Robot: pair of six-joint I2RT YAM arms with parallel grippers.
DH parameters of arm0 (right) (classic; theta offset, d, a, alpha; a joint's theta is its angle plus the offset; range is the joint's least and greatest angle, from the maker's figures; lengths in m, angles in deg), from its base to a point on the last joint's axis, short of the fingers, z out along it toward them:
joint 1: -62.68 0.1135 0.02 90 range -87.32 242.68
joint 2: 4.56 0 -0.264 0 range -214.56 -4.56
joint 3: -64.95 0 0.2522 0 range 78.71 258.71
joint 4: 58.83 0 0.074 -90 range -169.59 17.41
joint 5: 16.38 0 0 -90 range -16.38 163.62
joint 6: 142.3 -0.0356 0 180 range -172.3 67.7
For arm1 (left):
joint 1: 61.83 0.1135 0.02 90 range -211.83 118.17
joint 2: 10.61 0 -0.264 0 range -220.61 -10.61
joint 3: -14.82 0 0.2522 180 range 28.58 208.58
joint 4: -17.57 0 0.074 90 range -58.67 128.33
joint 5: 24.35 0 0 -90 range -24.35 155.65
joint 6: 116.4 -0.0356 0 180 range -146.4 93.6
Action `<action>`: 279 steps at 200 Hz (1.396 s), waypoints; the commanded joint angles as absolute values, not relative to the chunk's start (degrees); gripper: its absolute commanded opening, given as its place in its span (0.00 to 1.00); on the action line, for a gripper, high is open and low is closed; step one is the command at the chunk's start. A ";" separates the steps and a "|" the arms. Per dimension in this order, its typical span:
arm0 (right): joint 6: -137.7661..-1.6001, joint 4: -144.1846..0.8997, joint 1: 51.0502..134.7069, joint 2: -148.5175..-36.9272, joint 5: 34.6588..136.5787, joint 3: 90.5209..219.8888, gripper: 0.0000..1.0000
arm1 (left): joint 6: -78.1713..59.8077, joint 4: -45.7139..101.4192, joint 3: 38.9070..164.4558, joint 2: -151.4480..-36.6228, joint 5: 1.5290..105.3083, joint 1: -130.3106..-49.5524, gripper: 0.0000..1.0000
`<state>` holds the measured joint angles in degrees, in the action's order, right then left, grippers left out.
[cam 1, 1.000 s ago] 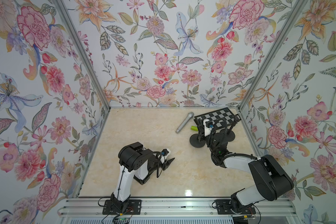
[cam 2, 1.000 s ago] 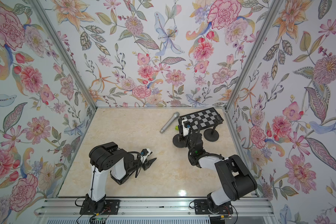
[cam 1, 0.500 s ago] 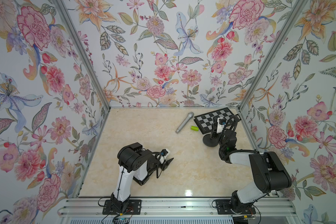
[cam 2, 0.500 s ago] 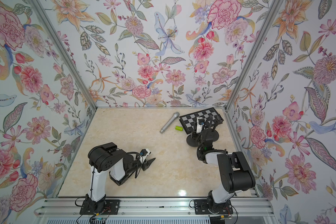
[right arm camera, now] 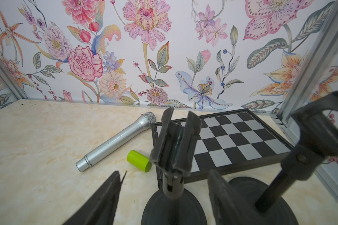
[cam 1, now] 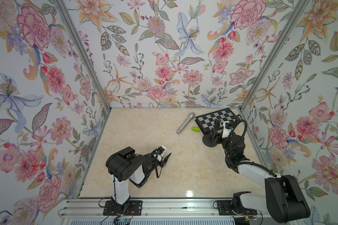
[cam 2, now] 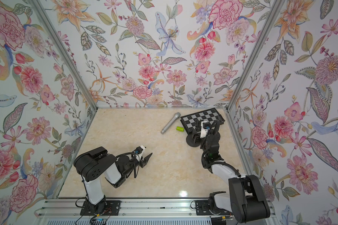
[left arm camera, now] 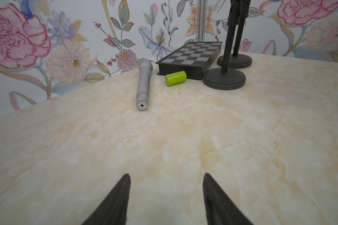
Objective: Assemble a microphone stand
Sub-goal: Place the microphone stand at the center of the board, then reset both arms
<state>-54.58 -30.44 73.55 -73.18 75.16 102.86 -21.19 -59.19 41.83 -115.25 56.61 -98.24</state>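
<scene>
Left gripper (left arm camera: 166, 175) hangs low over the front of the bench (cam 1: 144, 136), jaws spread and nothing between them. It points across bare marble toward the parts and is well apart from all of them.

Right gripper (right arm camera: 164, 172) is further out, on the right side. Its jaws are spread to either side of the post of the stand (right arm camera: 172, 196), and the wrist view shows a gap on each side, so we log it as holding nothing. The stand is upright on its round base (cam 1: 210, 140), just in front of the chessboard (cam 1: 217, 118). Its clip (right arm camera: 176, 144) is on top, empty, with the slot facing up. A second stand (right arm camera: 308, 140) is just beside it, also upright; the arm hides it in both top views.

Beyond that, the mic (cam 1: 185, 123) lies flat on the bench, head toward the back wall and tail toward us. A green cylinder (cam 1: 196, 128) lies between the mic and the chessboard, touching neither as far as we can tell.

Our reading of the step: the stand is placed and the mic is not yet mounted. Next, the right gripper must back off without nudging the post. One gripper then takes the mic by mid-barrel, clear of the cylinder. It tilts the mic to match the slot and presses it in. We would have the other gripper steady the post, as the base looks light.
</scene>
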 commanded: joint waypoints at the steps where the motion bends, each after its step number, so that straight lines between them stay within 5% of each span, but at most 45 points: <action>1: -52.01 -41.64 73.47 -66.41 75.81 99.03 1.00 | -20.15 -51.97 42.59 -107.01 62.66 -98.23 0.60; 50: -49.91 -37.81 73.14 -48.90 61.03 84.19 1.00 | -25.41 -23.38 48.34 -86.87 61.45 -98.22 0.66; 80: -50.08 -34.35 71.25 -49.60 58.52 81.10 1.00 | -29.04 -17.77 48.82 -79.73 68.79 -98.01 0.99; 158: -49.79 7.04 65.55 -95.53 65.80 89.23 1.00 | -32.81 -3.52 52.13 -72.90 76.62 -90.59 0.99; 172: -50.37 -4.30 64.79 -91.32 67.70 91.22 1.00 | -33.20 -4.64 50.69 -71.05 78.36 -89.19 0.99; 249: -52.18 -8.68 63.63 -92.86 67.20 94.80 1.00 | -31.87 -3.84 44.67 -65.60 83.40 -79.67 0.99; 279: -51.26 -9.19 64.44 -92.88 66.35 95.24 1.00 | -24.51 -18.38 38.26 -69.10 88.40 -74.53 0.99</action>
<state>-51.28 -7.56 63.82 -93.26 66.72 93.87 -29.95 -8.78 42.88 -66.86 83.08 -77.34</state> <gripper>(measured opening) 0.997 0.989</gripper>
